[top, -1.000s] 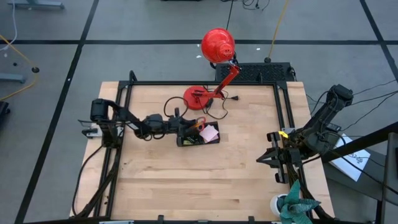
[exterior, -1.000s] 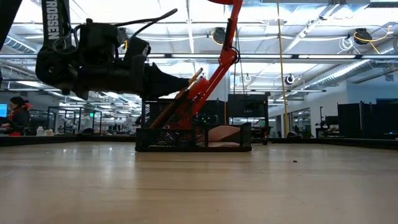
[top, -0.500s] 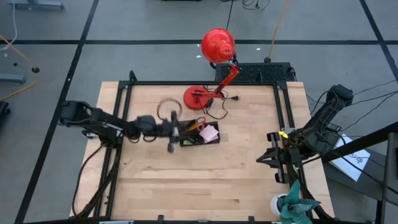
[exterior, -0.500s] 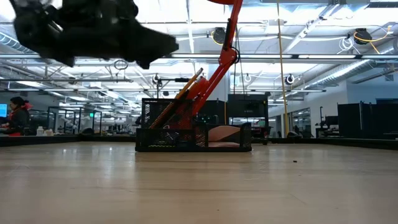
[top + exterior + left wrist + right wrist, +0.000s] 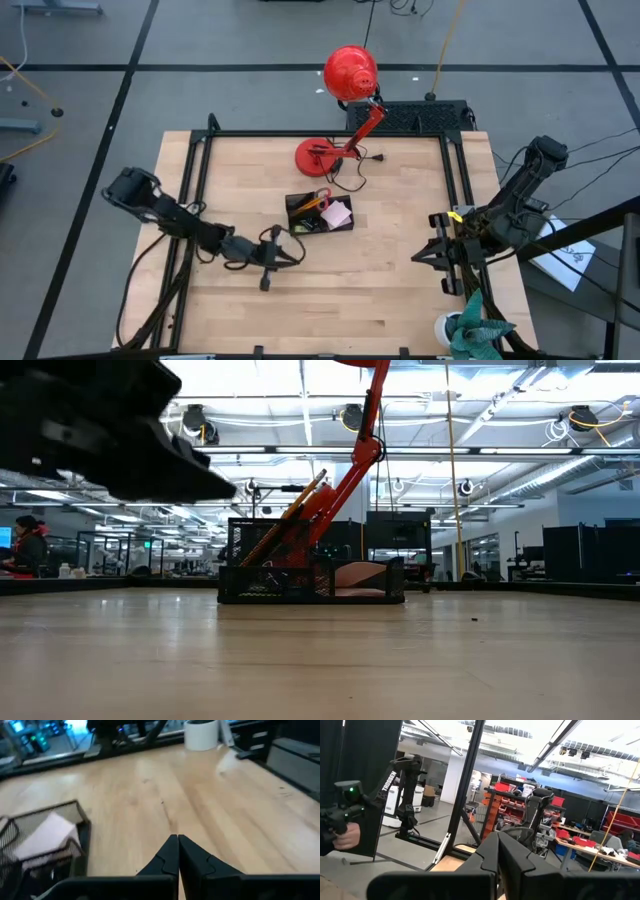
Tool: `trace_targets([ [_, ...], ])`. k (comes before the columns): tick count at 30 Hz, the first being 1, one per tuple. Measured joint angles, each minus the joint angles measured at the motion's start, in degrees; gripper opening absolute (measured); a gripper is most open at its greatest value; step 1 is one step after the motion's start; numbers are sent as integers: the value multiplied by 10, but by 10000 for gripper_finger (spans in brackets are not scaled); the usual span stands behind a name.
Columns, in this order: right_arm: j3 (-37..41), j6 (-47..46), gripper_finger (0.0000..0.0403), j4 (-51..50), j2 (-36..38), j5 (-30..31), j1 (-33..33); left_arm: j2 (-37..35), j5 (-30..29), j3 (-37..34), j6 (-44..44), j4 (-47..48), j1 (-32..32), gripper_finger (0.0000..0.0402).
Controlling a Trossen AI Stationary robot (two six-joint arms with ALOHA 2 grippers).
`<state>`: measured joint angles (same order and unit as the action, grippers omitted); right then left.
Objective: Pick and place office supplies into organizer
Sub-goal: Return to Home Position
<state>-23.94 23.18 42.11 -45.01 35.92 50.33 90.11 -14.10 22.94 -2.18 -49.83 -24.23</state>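
Organizer (image 5: 320,216) sits mid-table, a little toward the far edge, with the scissors (image 5: 320,198), pink pad (image 5: 338,213) and pencils (image 5: 283,518) inside. My left hand (image 5: 288,253) has pulled back from it toward the near left corner, fingers pressed together, empty. My right hand (image 5: 428,252) waits by the right edge, also closed. I judge the packing done, with only the retreat left.

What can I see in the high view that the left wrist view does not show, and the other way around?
Only the high view: the red lamp standing behind the organizer, and the right gripper at the right edge of the table. Only the left wrist view: the fingers of the left gripper touch, shut. Both: the organizer's wall, the pink sticky-note pad inside it, bare table wood.
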Motion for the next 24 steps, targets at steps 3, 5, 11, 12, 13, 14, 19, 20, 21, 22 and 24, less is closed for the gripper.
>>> trace_targets([
  [3, 0, 0, 0, 0, 0, 0, 0, 42, -24, 2, 34, -12, 10, 5],
  [5, 0, -3, 0, -2, 0, 0, 0, 67, -38, 1, 54, -9, 19, 9],
  [11, 0, -13, 0, -12, 0, 0, 0, 91, -42, 1, 72, -7, 39, 4],
  [12, 0, -13, 0, -12, 0, 0, 0, 91, -42, 2, 74, 0, 43, 7],
  [13, 0, -13, 0, -13, 0, 0, 0, 91, -42, 2, 74, 9, 47, 9],
  [14, 0, -13, 0, -12, 0, 0, 0, 91, -42, 2, 74, 18, 50, 10],
  [19, 0, -13, 0, -12, 0, 0, 0, 90, -49, 2, 98, 75, 74, 4],
  [20, 0, -14, 0, -12, 0, 0, 0, 90, -50, 2, 105, 84, 80, 3],
  [21, 0, -14, 0, -12, 0, 0, 0, 90, -51, 2, 110, 90, 85, 4],
  [22, 0, -14, 0, -12, 0, 0, 0, 90, -52, 2, 112, 93, 88, 7],
  [24, 0, -14, 0, -12, 0, 0, 0, 90, -52, 2, 111, 93, 92, 10],
])
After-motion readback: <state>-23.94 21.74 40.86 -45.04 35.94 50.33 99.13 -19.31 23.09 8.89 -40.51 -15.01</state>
